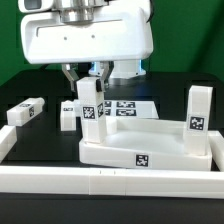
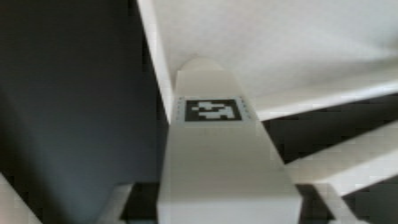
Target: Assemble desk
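Observation:
The white tray-like tabletop (image 1: 150, 140) lies on the black table with a tag on its front rim. My gripper (image 1: 88, 86) is shut on a white tagged leg (image 1: 88, 106) and holds it upright at the tabletop's near corner on the exterior view's left. In the wrist view the leg (image 2: 222, 150) runs between my fingers (image 2: 143, 208), tag facing the camera, with the tabletop (image 2: 302, 50) beyond it. A second leg (image 1: 198, 110) stands upright at the tabletop's corner on the exterior view's right. A third leg (image 1: 25, 112) lies at the left. A fourth (image 1: 67, 116) lies beside the held leg.
The marker board (image 1: 127, 107) lies flat behind the tabletop. A long white border rail (image 1: 110, 181) runs along the front and turns up the exterior view's left side. The robot's white base stands at the back.

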Motion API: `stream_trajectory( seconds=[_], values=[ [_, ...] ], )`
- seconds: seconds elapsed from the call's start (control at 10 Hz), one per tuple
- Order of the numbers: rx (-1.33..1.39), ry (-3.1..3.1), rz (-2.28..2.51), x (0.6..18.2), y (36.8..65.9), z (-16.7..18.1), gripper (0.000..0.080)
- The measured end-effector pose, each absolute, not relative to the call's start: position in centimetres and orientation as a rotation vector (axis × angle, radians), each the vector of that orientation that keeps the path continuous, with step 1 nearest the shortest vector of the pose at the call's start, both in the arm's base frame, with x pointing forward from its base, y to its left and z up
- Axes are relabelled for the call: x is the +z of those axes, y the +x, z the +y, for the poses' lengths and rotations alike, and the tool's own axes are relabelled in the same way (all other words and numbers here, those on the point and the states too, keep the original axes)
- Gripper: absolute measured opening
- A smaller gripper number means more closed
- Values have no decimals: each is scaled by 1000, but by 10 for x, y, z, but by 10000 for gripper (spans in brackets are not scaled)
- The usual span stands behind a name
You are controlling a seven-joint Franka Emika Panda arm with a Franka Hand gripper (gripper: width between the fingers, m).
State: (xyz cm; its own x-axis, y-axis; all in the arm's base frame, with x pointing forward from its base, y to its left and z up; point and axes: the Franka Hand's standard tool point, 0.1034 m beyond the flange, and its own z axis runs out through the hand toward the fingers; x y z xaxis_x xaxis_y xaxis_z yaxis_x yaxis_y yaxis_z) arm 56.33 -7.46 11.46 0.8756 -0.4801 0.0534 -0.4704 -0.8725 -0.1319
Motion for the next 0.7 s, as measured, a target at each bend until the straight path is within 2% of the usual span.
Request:
stream_trajectory(
  seconds=[0.4, 0.6, 0.7],
  values=[
    [-78, -2615, 1469, 114, 566, -57, 290],
    [-61, -2530, 1586, 114, 566, -54, 290],
    [-54, -2489, 1637, 114, 567, -53, 362]
  ],
)
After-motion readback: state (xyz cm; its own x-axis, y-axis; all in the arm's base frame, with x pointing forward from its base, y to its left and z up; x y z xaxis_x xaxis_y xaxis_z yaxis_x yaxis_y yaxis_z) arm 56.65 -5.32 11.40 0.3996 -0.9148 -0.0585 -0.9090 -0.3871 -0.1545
